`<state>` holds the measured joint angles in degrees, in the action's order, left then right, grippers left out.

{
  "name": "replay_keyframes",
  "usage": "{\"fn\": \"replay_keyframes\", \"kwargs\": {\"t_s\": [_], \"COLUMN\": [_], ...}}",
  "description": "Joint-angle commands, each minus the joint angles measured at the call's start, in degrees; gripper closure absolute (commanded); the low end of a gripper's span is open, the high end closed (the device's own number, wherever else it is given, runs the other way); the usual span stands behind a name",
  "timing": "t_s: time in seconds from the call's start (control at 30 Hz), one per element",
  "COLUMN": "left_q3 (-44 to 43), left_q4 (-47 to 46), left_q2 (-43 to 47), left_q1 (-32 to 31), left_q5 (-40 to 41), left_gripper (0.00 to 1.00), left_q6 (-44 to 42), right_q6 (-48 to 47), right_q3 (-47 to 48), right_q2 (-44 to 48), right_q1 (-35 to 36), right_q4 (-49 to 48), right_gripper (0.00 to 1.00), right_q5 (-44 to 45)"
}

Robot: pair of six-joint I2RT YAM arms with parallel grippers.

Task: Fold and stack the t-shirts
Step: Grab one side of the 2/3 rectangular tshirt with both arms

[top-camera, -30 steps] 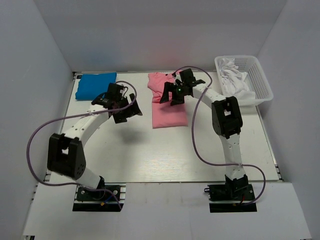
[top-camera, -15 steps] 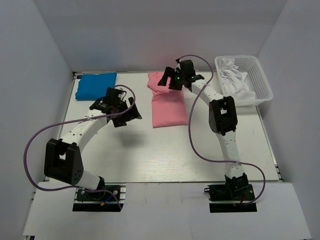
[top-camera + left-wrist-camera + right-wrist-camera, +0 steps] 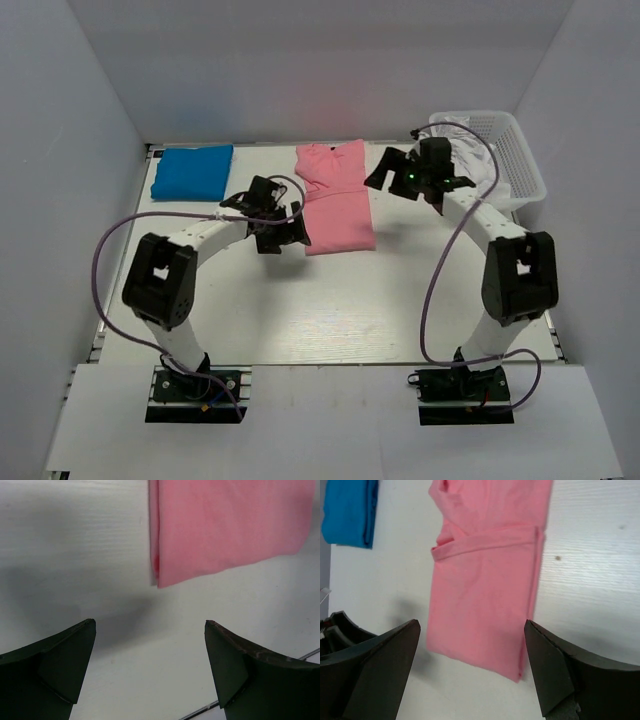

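On the counter (image 3: 300, 310) the salmon-pink t-shirt (image 3: 338, 205) lies half-folded at far centre, the blue t-shirt (image 3: 192, 172) (already a rectangle) far left; the right tool (image 3: 471, 625) has swung right off the pink cloth, the left tool (image 3: 150, 622) has reached its near-left corner; both gape empty, so another fold looks due.

My left arm (image 3: 205, 235) and right arm (image 3: 472, 208) match: white tubular links (image 3: 178, 345) between chunky black joint housings (image 3: 520, 275), bolted to black base plates (image 3: 195, 392) at seven and five o'clock of the worktop (image 3: 330, 300). A purple cable (image 3: 425, 300) loops off each one. The right tool (image 3: 395, 170) shows a green light (image 3: 412, 179) (a tiny dot), and the left tool (image 3: 150, 670) has dull black wedge fingers (image 3: 55, 665).
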<state>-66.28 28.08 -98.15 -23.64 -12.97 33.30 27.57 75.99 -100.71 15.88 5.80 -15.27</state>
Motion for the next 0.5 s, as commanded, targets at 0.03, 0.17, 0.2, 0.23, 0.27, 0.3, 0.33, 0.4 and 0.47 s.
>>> {"fn": "replay_keyframes", "kwargs": {"t_s": [0.03, 0.17, 0.2, 0.23, 0.27, 0.3, 0.33, 0.4, 0.47], "left_q3": [-5.34, -6.84, -7.37, -7.37, -7.37, -7.37, -7.37, -7.37, -7.37], "left_q4": [-3.11, -5.22, -4.61, -4.61, -4.61, -5.13, -5.66, -5.66, -6.37], "left_q2": [-4.31, -8.11, -9.94, -10.57, -11.18, -11.71, -12.5, -13.03, -13.03], "left_q1": [-1.94, -1.94, -2.46, -2.47, -2.47, -2.47, -2.99, -2.99, -3.7], "left_q5": [-0.83, -2.23, -1.71, -1.71, -1.71, -1.71, -1.71, -1.71, -1.71], "left_gripper": [0.0, 0.0, 0.02, 0.05, 0.08, 0.14, 0.17, 0.23, 0.31], "left_q6": [-2.1, -2.63, -2.63, -2.63, -2.63, -2.63, -2.63, -2.63, -3.15], "right_q6": [-3.4, -3.58, -2.8, -2.44, -2.17, -1.48, -1.3, -1.29, -1.29], "right_q3": [-7.94, -10.06, -10.59, -11.47, -12.69, -13.05, -13.49, -13.5, -13.76], "right_q2": [1.74, 0.08, -0.1, -0.45, -0.98, -1.16, -1.68, -3.79, -5.46], "right_q1": [-2.25, -2.61, -3.04, -3.05, -3.13, -3.13, -3.05, -3.13, -3.13], "right_q4": [3.51, 4.83, 4.66, 4.48, 2.22, 1.67, 1.32, 1.4, 0.97], "right_gripper": [0.1, 0.1, 0.1, 0.1, 0.1, 0.1, 0.1, 0.1, 0.12], "right_q5": [-3.96, -6.0, -6.09, -6.53, -7.57, -10.98, -11.71, -14.52, -15.23]}}
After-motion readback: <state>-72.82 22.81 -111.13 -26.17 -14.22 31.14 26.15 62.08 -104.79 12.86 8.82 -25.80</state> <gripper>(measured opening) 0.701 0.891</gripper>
